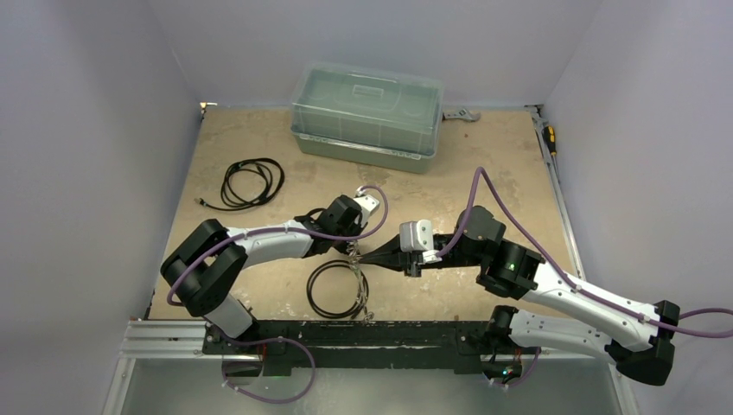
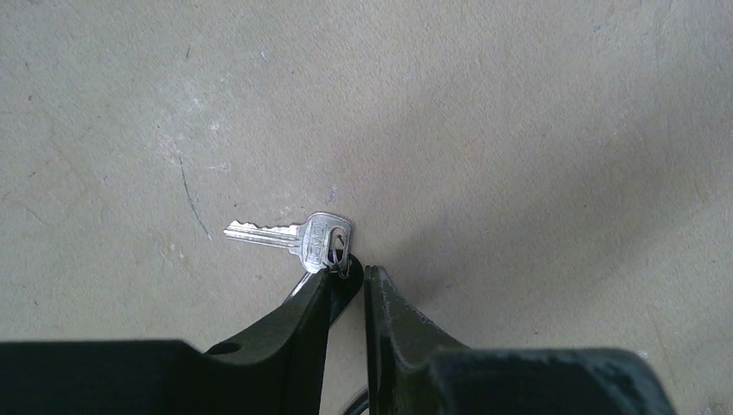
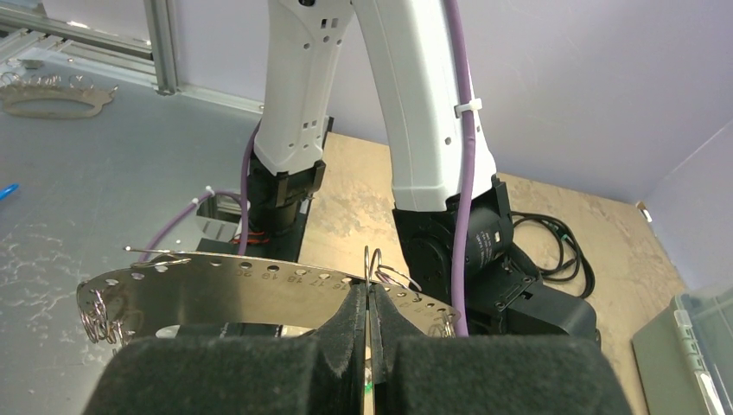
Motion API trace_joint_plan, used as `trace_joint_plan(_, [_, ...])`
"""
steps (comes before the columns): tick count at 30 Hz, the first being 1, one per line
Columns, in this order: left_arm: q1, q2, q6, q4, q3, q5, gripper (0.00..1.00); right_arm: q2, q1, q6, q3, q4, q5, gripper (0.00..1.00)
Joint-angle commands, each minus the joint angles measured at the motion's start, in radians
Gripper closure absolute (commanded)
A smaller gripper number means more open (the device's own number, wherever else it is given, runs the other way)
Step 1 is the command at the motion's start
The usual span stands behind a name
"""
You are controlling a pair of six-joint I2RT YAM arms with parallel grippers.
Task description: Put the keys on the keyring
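Note:
In the left wrist view my left gripper has its jaws nearly together, with the black head of a small key at the tips. A silvery key lies beside it on the table, joined by a small ring. In the top view the left gripper and right gripper overlap, the right one well above the left, and a metal band with wire rings shows by their tips. My right gripper is shut on the thin silvery wire keyring. A bit of green shows low between its fingers.
A black hoop lies under the grippers near the front rail. A coiled black cable lies at the left, a clear lidded box at the back with a grey spanner beside it. A numbered, perforated metal band curves behind the right fingers.

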Motion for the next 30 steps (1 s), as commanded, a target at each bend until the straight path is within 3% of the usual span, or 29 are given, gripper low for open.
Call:
trace_joint_plan(1, [0.003,0.0,-0.008,0.044,0.027,0.005,0.8,-0.004,0.007,0.003,0.012,0.052,0.002,1.0])
trace_joint_plan(22, [0.003,0.017,0.0,0.059,0.045,0.002,0.78,0.006,0.011,0.0,0.019,0.047,-0.006,1.0])
trace_joint_plan(30, [0.003,0.028,0.007,0.055,0.05,0.005,0.86,0.01,0.013,-0.002,0.022,0.045,-0.006,1.0])
